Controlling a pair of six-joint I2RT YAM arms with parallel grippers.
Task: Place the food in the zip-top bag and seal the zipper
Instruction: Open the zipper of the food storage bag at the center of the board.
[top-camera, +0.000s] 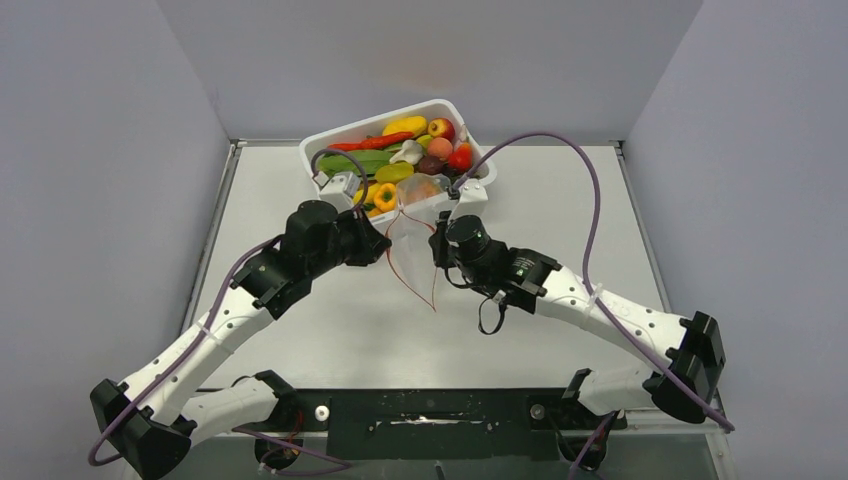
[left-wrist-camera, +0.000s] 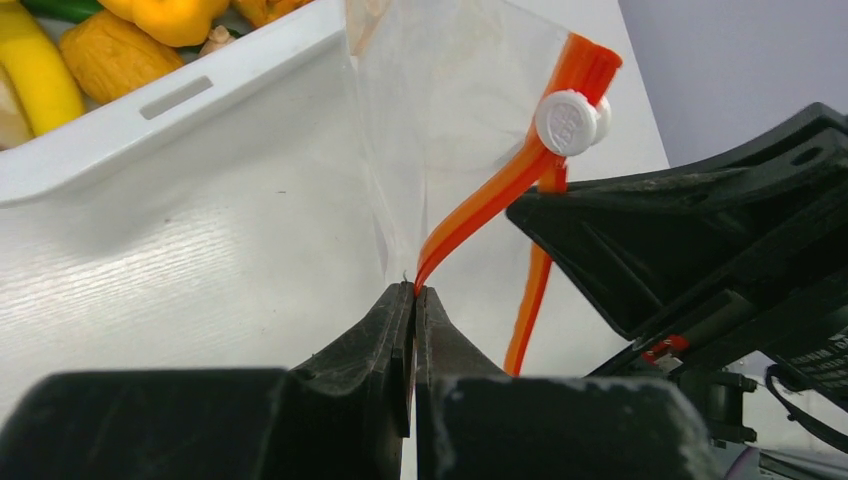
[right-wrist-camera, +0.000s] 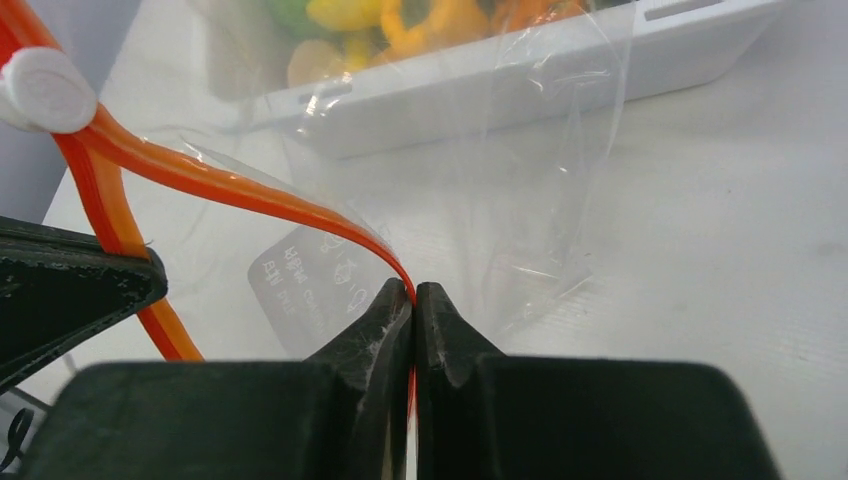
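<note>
We hold our left claw (left-wrist-camera: 414, 290) and right claw (right-wrist-camera: 413, 288) each pinched shut on the zipper (left-wrist-camera: 480, 205), which runs claw to claw with the bag (left-wrist-camera: 450, 90) slung between them, while the food (top-camera: 400, 150) lies just beyond in the tub (top-camera: 360, 125), about equally near both arms.

The top view looks down from over the near edge of the worktop (top-camera: 330, 340); both close wrist views face its far edge, sharing the zipper (left-wrist-camera: 480, 203).

One white tub (left-wrist-camera: 100, 140) at the worktop's far edge holds roughly a dozen toy foods (top-camera: 405, 127), too crowded for an exact count. There is one clear bag (left-wrist-camera: 450, 100) with one slider (left-wrist-camera: 568, 120).
</note>
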